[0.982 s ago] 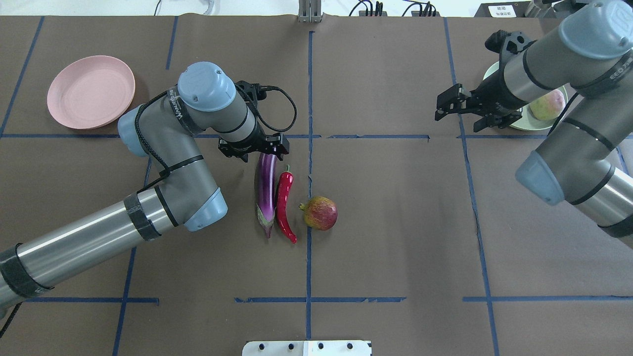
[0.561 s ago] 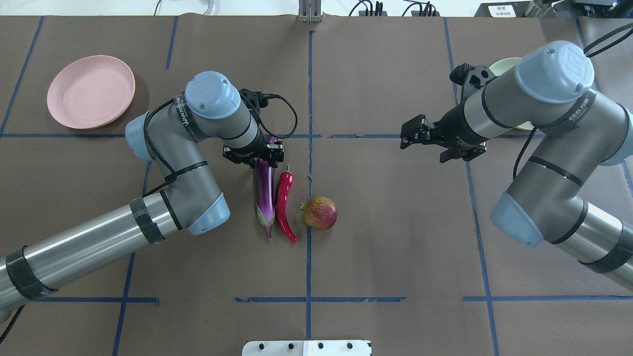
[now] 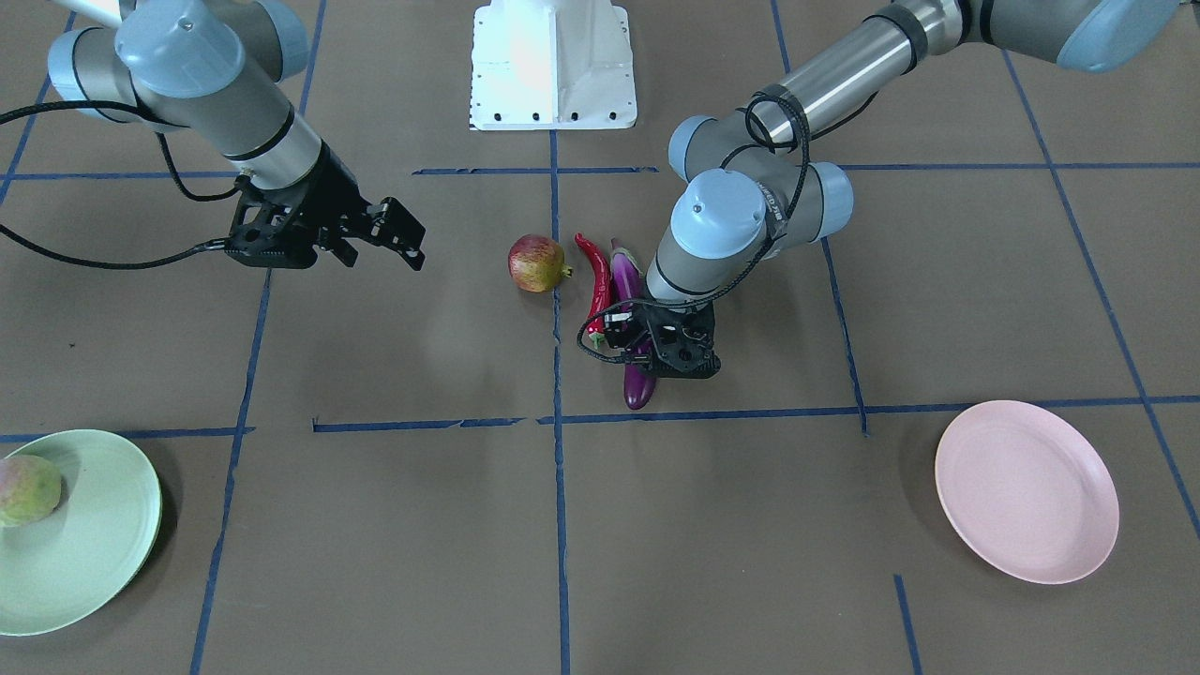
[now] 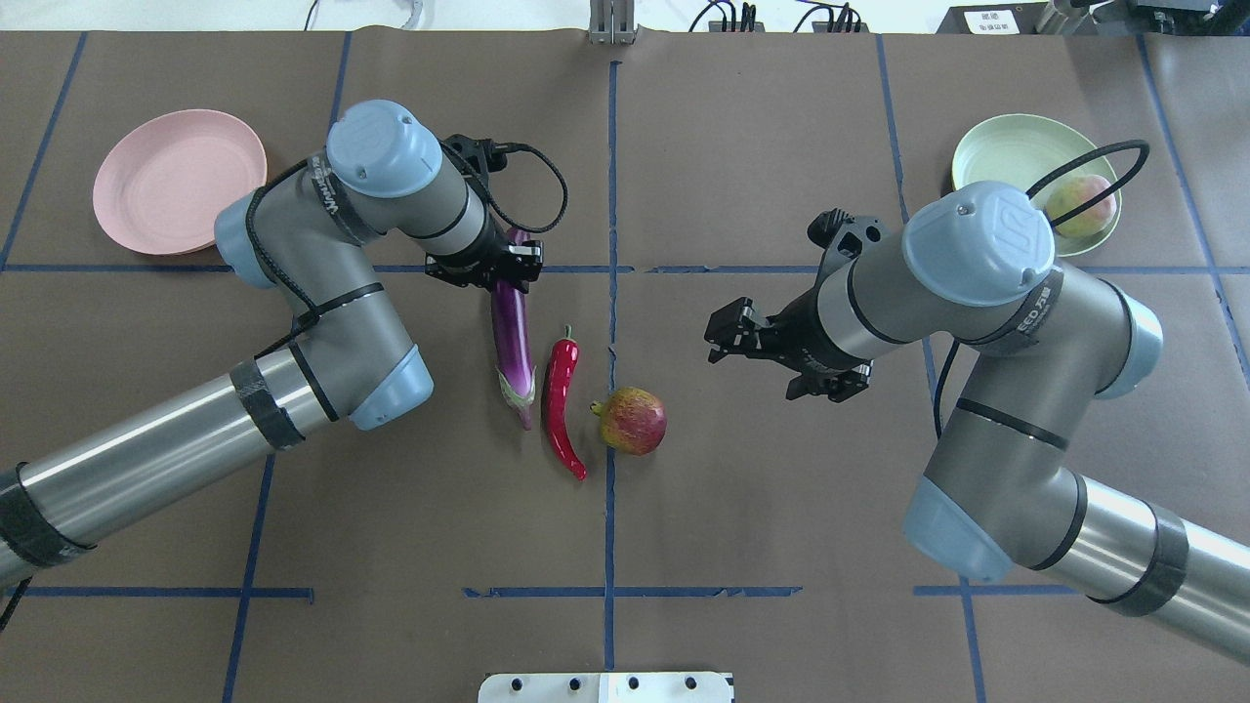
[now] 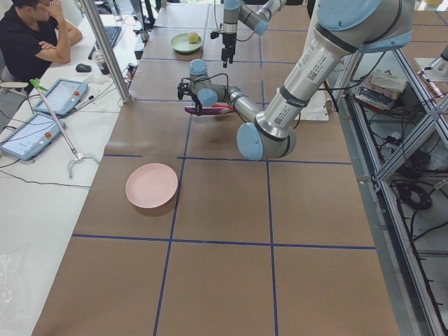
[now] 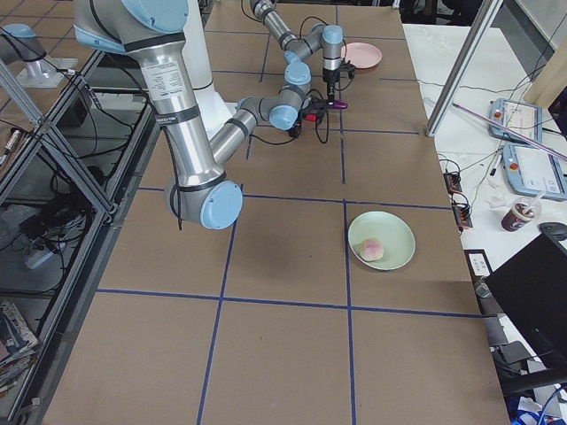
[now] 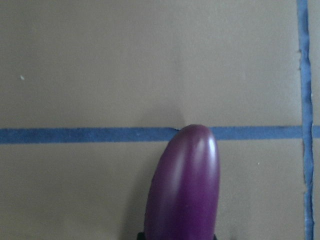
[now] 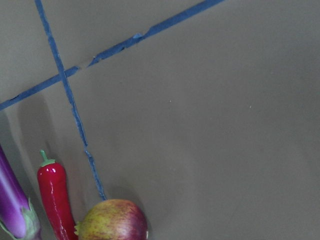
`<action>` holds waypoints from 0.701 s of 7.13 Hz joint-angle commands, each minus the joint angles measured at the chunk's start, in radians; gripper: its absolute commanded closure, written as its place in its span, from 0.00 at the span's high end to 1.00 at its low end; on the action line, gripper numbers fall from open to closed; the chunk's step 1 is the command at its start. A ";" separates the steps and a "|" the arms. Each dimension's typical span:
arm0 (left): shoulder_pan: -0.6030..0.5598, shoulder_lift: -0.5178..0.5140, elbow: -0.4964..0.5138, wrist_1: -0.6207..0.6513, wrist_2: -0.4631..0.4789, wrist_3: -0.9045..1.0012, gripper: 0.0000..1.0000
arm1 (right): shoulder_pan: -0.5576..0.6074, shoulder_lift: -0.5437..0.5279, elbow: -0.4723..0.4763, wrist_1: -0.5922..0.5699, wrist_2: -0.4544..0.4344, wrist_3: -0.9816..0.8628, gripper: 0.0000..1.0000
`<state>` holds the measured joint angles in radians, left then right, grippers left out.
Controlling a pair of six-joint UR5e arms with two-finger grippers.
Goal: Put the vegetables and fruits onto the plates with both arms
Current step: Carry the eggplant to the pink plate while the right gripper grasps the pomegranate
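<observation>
My left gripper (image 4: pixel 508 275) is shut on the far end of the purple eggplant (image 4: pixel 514 337), which fills the bottom of the left wrist view (image 7: pixel 185 190). The red chili (image 4: pixel 560 400) lies just right of it, and the pomegranate (image 4: pixel 634 421) right of that. My right gripper (image 4: pixel 754 363) is open and empty, hovering to the right of the pomegranate (image 8: pixel 112 220). The green-pink fruit (image 4: pixel 1081 207) lies on the green plate (image 4: pixel 1006 146) at far right. The pink plate (image 4: pixel 180 181) at far left holds nothing.
Blue tape lines cross the brown table cover. The white base block (image 4: pixel 605 686) sits at the near edge. A person (image 5: pixel 28 35) sits at a side table with tablets beyond the far edge.
My left gripper came down on the eggplant's far end, then shifted it away from the chili toward far left. My right arm swung from the green plate toward the pomegranate.
</observation>
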<state>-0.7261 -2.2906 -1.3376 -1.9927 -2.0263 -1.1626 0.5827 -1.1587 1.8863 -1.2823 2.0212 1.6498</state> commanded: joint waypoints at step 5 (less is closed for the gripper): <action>-0.344 0.095 0.199 -0.008 0.003 0.217 0.03 | -0.150 0.165 -0.082 -0.138 -0.153 0.169 1.00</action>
<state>-1.0180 -2.1952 -1.2188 -1.9970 -2.0257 -1.0102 0.4420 -1.0164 1.8272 -1.4168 1.8706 1.8119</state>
